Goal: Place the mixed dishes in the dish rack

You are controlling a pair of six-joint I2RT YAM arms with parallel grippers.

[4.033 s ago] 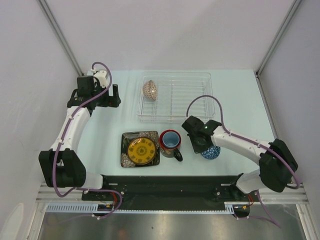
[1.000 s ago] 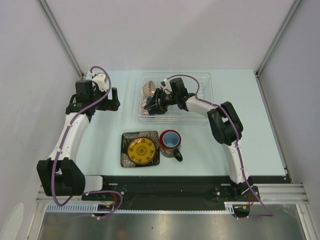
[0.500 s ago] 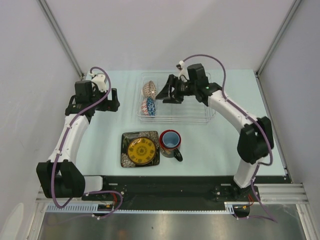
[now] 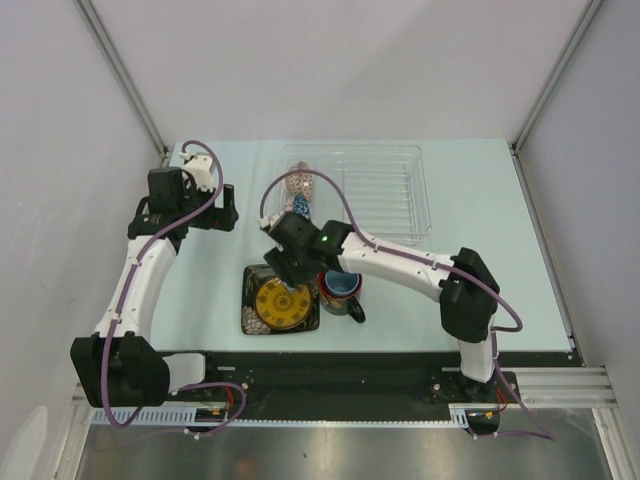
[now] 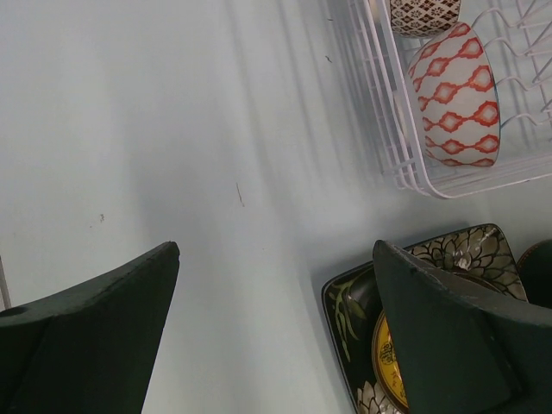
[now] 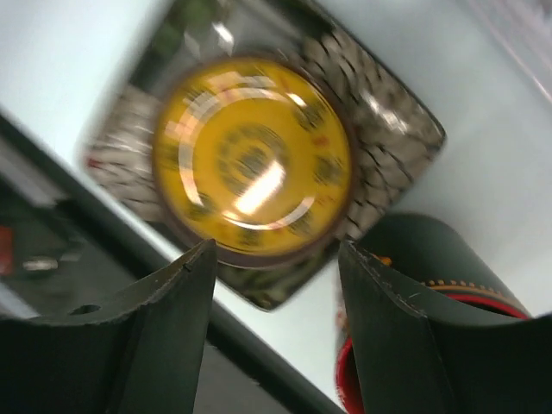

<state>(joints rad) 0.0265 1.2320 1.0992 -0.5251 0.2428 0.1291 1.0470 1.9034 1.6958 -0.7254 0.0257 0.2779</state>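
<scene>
Hovering over the square plate [image 4: 270, 310]: your right gripper [image 6: 276, 250], fingers spread, nothing between them. Plate lies flat at the table's [image 4: 480, 280] 6 o'clock, red mug [image 4: 341, 283] just beside it at its 3 o'clock. Dish rack [image 4: 352, 149] sits toward 12 o'clock. Small patterned bowl [image 5: 453, 103] stands on edge at its 9 o'clock end, next to a second bowl [image 5: 423, 13]. Your left gripper [image 5: 276, 254] hangs spread and empty over the table at the rack's 9 o'clock.

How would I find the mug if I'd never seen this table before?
Start at the pale table and find the clear dish rack at its far side. Nearer the front edge lies a square dark plate with a yellow middle, and the mug stands just right of it. It is the only cup: red rim, light blue inside, one handle.
</scene>
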